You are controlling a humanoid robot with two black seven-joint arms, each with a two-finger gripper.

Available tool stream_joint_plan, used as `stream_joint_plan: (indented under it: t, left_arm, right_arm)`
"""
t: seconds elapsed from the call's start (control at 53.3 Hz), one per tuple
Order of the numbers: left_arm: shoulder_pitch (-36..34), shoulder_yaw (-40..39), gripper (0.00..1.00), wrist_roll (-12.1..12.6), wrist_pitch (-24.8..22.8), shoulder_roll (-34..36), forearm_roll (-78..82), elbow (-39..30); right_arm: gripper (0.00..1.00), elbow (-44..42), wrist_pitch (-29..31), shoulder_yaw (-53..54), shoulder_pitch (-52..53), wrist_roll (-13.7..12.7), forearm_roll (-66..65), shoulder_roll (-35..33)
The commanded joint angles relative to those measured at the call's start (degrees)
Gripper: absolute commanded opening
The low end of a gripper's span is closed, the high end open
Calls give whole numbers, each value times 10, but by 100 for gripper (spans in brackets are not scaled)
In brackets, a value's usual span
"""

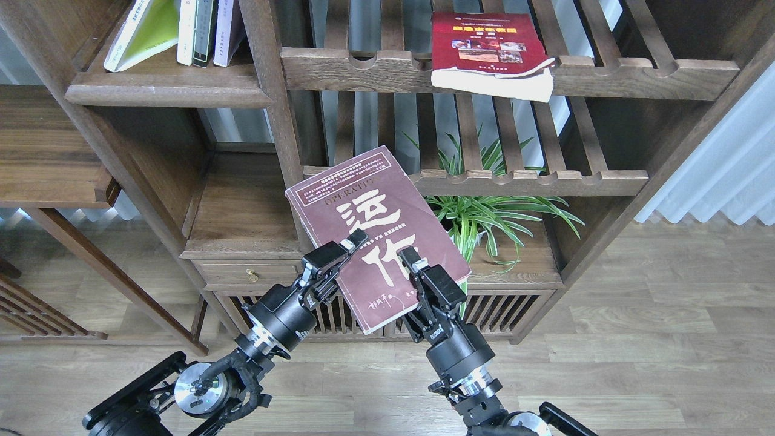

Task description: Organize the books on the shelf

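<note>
A dark maroon book (369,212) with big white characters hangs tilted in the air before the bookcase. My left gripper (346,249) is shut on its left edge and my right gripper (413,261) is shut on its lower right part. A yellow-green book (143,33) leans among other volumes on the solid shelf (163,88) at the upper left. A red book (487,51) with a yellow title lies flat on the upper slatted rack (636,75), its pages overhanging the front rail.
A lower slatted rack (533,180) runs just behind the held book. Under it stands a potted green plant (484,218) on the cabinet top (242,224). A low cabinet with a drawer (251,275) sits below. White curtains (726,169) hang at the right.
</note>
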Motion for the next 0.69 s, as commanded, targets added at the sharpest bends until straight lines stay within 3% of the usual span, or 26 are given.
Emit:
stream_joint_plan:
  t: [0.0, 0.263, 0.544, 0.676]
  left_arm:
    - [-1, 4, 7, 3, 0, 1, 13, -5]
    - [-3, 4, 6, 6, 0, -3, 78, -5]
    - [-15, 5, 5, 7, 0, -9, 155, -34]
    - [-45, 5, 5, 7, 0, -29, 175, -46]
  right_arm:
    - [84, -22, 0, 33, 1, 1, 27, -1]
    - [86, -81, 0, 101, 17, 3, 63, 1]
    - [91, -148, 0, 123, 38, 37, 68, 4]
    - [94, -168, 0, 123, 48, 41, 68, 3]
